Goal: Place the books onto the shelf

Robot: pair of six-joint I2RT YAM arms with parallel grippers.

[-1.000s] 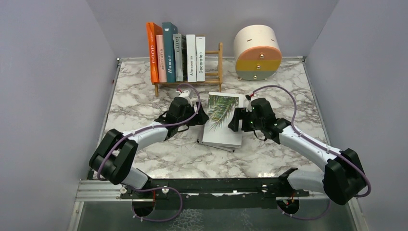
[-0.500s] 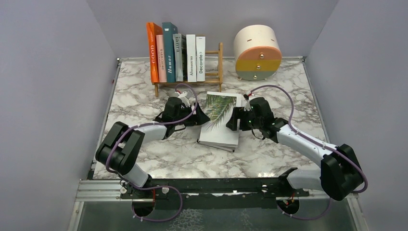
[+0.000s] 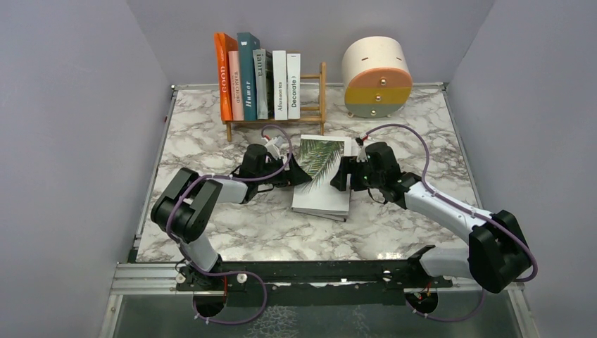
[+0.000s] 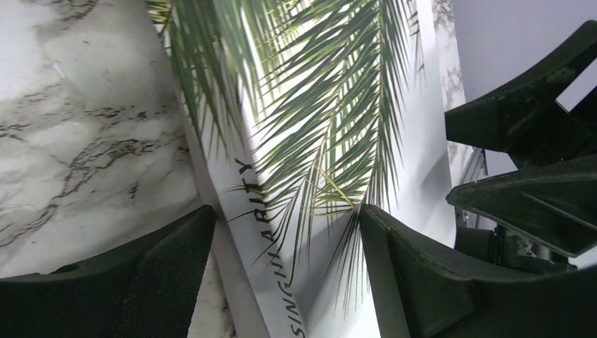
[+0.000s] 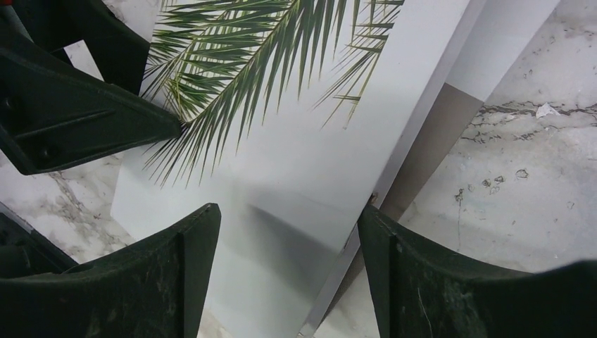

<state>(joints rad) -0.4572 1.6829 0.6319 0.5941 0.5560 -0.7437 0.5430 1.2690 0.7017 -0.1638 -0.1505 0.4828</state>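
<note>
The palm-leaf book (image 3: 321, 158) lies flat mid-table on a white book (image 3: 320, 203). My left gripper (image 3: 299, 174) stands open at its left edge. In the left wrist view the gripper (image 4: 286, 215) straddles the book's spine (image 4: 271, 282), one finger over the marble, the other over the cover. My right gripper (image 3: 340, 176) is open at the right edge. In the right wrist view it (image 5: 288, 211) has one finger over the cover (image 5: 296, 141) and one against the book's edge. Several books, among them orange (image 3: 223, 77) and teal (image 3: 247, 74), stand upright in the shelf (image 3: 322, 88).
A round cream, yellow and orange drawer unit (image 3: 377, 77) stands at the back right. The shelf has a gap between its last white book and the right rung end. Grey walls close in the marble table (image 3: 204, 155) on three sides.
My left arm has folded in and its gripper has slid right onto the palm-leaf book's left edge. The book has turned slightly, squarer to the table. My right gripper edged left.
</note>
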